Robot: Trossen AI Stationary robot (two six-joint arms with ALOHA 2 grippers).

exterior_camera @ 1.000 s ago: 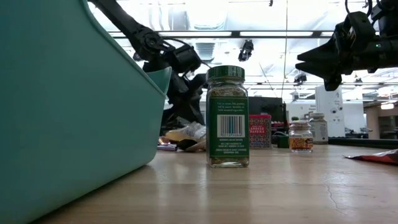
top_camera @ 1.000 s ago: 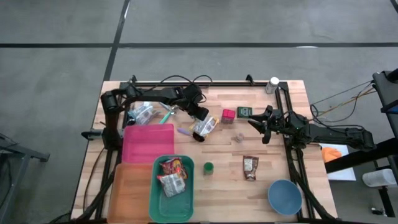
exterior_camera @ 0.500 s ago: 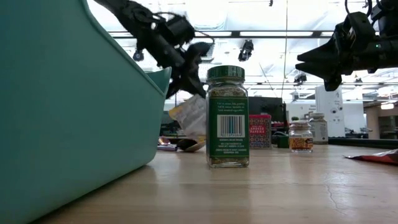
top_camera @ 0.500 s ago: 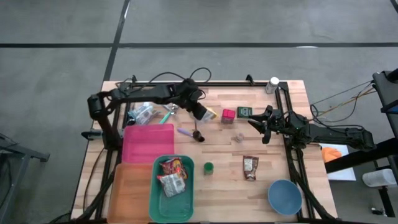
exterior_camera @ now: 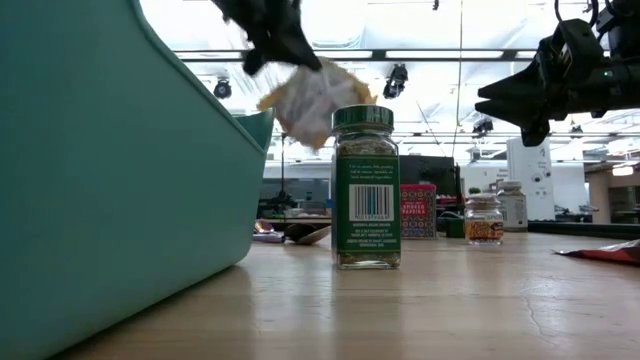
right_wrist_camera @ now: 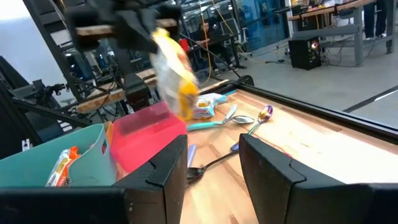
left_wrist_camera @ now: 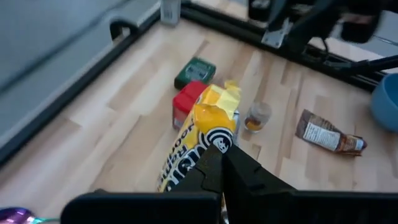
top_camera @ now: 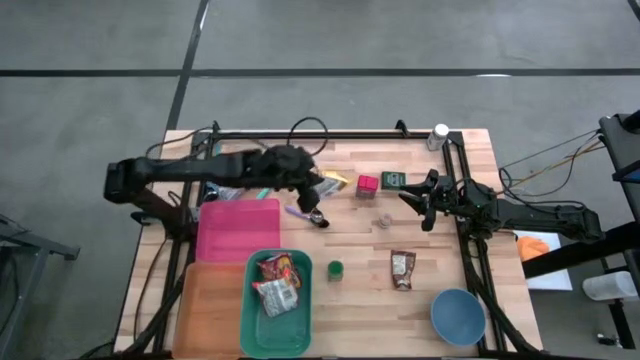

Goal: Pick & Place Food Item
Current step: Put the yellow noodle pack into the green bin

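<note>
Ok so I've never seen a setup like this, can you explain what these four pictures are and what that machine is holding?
It is a robot with two dark arms at a wooden table, each ending in a two-finger gripper. One picture looks straight down on the table, one looks level across the tabletop, and two come from cameras on the arms' wrists.

The left gripper is shut on a yellow and white snack packet, held up in the air. The right gripper holds nothing; its fingers stand apart over the table's right side.

On the table lie a pink tray, an orange tray, a teal bin with food packets, a green-lidded spice jar, a brown packet and a blue bowl.
</note>
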